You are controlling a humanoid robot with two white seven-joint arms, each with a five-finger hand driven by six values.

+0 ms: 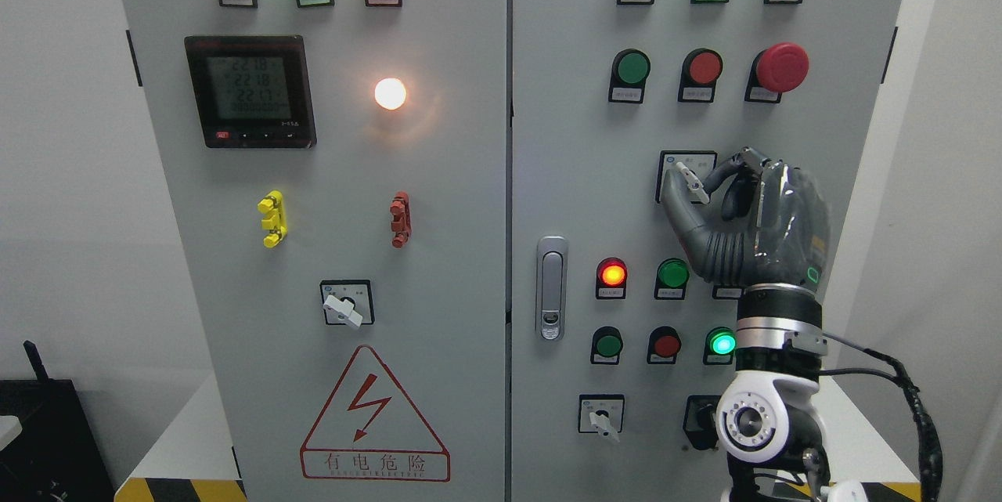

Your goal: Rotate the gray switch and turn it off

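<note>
The gray rotary switch (692, 181) sits on a square plate on the right cabinet door, below the red mushroom button. Its pale handle is tilted, with the top leaning left. My right hand (697, 187) reaches up from the lower right. The thumb (679, 208) lies against the handle's left and lower side, and the index fingertip (716, 171) closes in from the right, so the hand pinches the handle. The thumb and index finger hide the lower part of the switch plate. My left arm is not in view.
A gray electrical cabinet (438, 212) fills the view, with lit lamps and push buttons. Similar rotary switches sit on the left door (347, 306) and at the lower right (603, 420). A door latch (551, 287) stands left of my hand. A red emergency button (783, 67) is above it.
</note>
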